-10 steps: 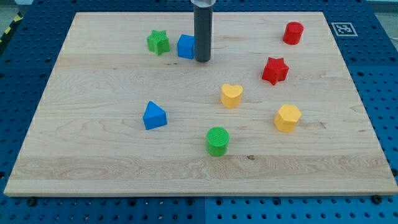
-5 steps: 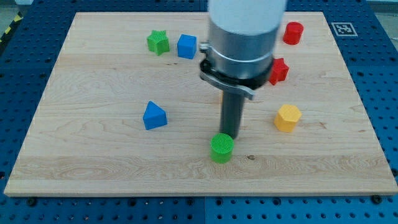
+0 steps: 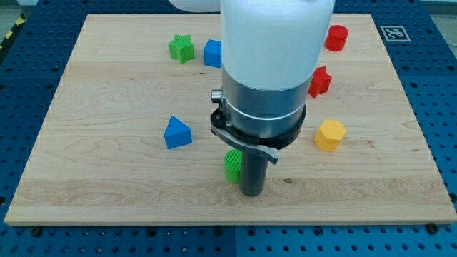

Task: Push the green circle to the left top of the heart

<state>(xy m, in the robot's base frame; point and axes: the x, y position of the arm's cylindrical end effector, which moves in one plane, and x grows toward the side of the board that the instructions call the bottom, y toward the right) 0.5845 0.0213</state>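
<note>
No readable writing is showing anywhere; the only marking is a black-and-white square fiducial tag (image 3: 395, 33) sitting at the upper right corner of the wooden tabletop (image 3: 107, 185), which is resting on a blue perforated base (image 3: 443, 107). My tip (image 3: 251, 193) is standing low in the frame, a little below centre, touching or just beside the right side of the green circle (image 3: 231, 166), which is peeking out at the rod's left with its right part hidden behind the rod. There are no jaws on this arm, only the rod, so nothing is being clamped. The heart is not showing; the arm is covering the middle of the board. A blue triangle-like block (image 3: 177, 133) is lying left of the green circle, well apart. A green star (image 3: 181, 48) and a blue cube (image 3: 213, 53) are sitting close together near the upper edge. On the right, a red cylinder (image 3: 337, 37) is lying near the upper edge, a red star (image 3: 320, 81) is partly hidden by the arm, and a yellow hexagon (image 3: 330, 135) is sitting below it. The lower left and the far left of the board are lying open, and a strip of bare wood is running between my tip and the bottom edge.
</note>
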